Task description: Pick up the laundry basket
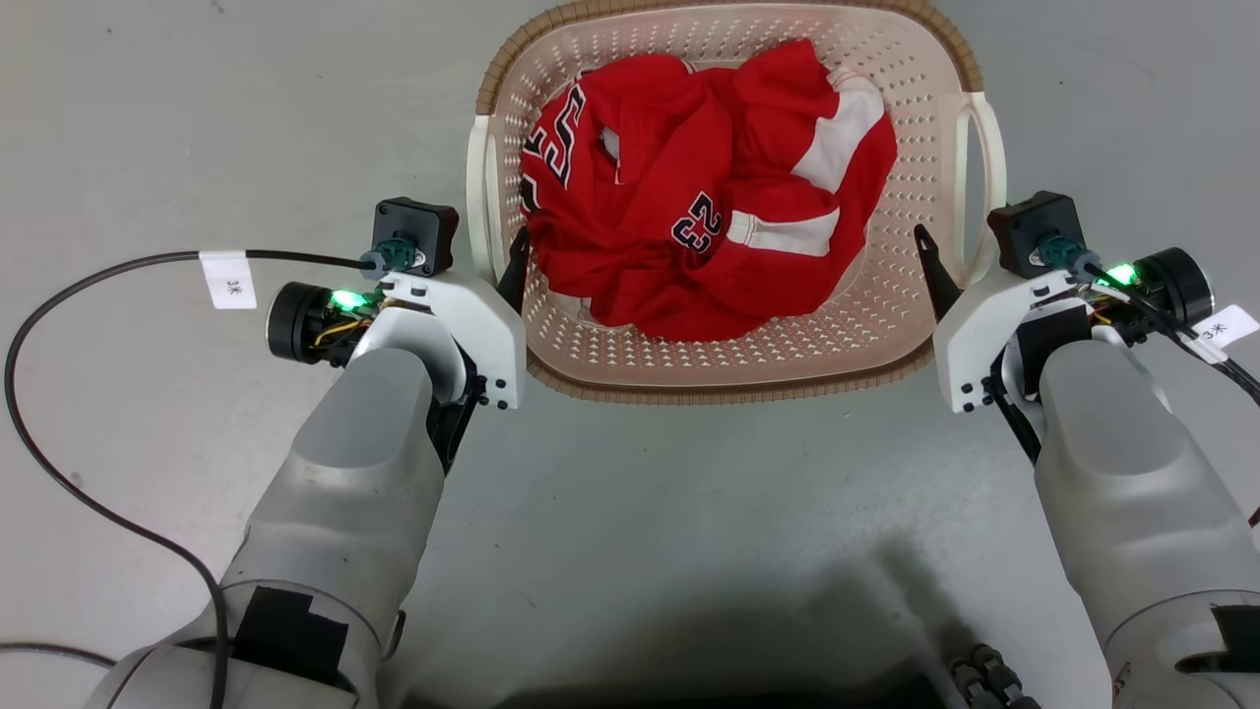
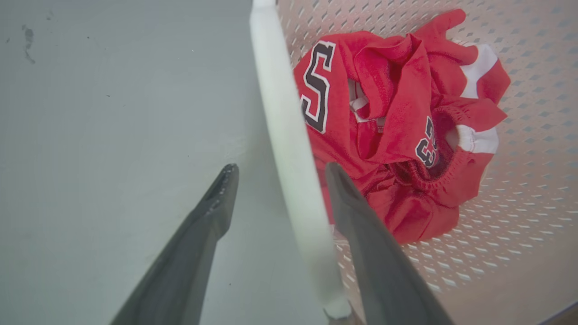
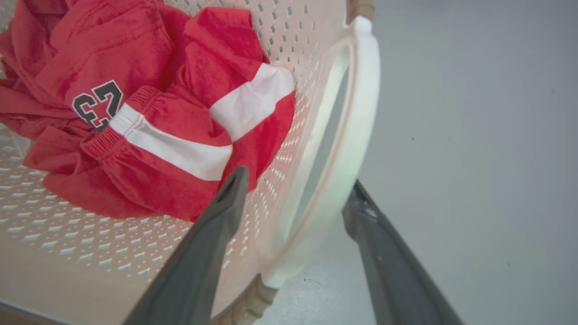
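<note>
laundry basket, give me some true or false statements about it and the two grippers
1. The left gripper is open, fingers either side of the left handle of the laundry basket. True.
2. The right gripper is shut on the right handle. False: it is open, straddling that handle.
3. The basket is empty. False: red clothing lies in it.
4. The clothing bears the number 23. True.

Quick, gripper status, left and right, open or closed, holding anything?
Left gripper: open, jaws astride the left handle of the basket, not clamped.
Right gripper: open, jaws astride the right handle, not clamped.
</note>
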Controlling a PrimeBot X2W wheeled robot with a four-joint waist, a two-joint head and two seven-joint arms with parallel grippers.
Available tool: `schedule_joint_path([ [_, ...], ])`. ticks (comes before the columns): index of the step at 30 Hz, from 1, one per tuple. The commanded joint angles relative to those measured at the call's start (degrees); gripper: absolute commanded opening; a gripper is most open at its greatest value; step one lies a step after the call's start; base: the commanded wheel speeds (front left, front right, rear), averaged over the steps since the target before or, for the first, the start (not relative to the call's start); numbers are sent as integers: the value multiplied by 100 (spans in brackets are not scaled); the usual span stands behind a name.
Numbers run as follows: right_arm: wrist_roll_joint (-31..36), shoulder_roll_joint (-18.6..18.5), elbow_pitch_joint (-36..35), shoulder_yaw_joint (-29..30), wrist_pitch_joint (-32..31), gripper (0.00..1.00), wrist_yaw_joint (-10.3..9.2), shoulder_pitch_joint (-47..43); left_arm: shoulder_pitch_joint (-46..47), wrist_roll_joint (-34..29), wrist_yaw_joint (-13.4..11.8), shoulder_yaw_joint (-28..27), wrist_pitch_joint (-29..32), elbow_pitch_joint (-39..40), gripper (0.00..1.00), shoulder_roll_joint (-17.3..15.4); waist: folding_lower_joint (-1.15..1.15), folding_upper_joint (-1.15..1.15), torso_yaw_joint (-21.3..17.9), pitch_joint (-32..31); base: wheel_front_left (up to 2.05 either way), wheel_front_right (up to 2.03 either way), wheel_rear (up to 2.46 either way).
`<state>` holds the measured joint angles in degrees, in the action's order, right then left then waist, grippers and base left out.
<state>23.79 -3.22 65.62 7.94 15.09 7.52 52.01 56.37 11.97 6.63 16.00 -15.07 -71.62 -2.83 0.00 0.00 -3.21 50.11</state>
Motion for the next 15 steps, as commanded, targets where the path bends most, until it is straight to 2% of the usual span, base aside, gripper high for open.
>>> schedule_joint_path([
  [1, 39, -5, 61, 29, 12, 100, -6, 92, 79, 55, -1, 34, -4, -23, 100, -11, 0, 0, 8, 50, 0, 0, 0],
  [10, 77, 29, 338, 130, 12, 100, -5, 238, 215, 183, -37, 320, 40, -106, 100, -10, 0, 0, 21, 214, 0, 0, 0],
  [11, 83, 31, 382, 155, 12, 0, -6, 290, 254, 218, -50, 429, 51, -119, 0, -10, 0, 0, 21, 243, 0, 0, 0],
  [15, 102, 12, 508, 159, 10, 0, -6, 351, 245, 326, -47, 600, 61, -145, 0, -33, 0, 0, 24, 215, 0, 0, 0],
])
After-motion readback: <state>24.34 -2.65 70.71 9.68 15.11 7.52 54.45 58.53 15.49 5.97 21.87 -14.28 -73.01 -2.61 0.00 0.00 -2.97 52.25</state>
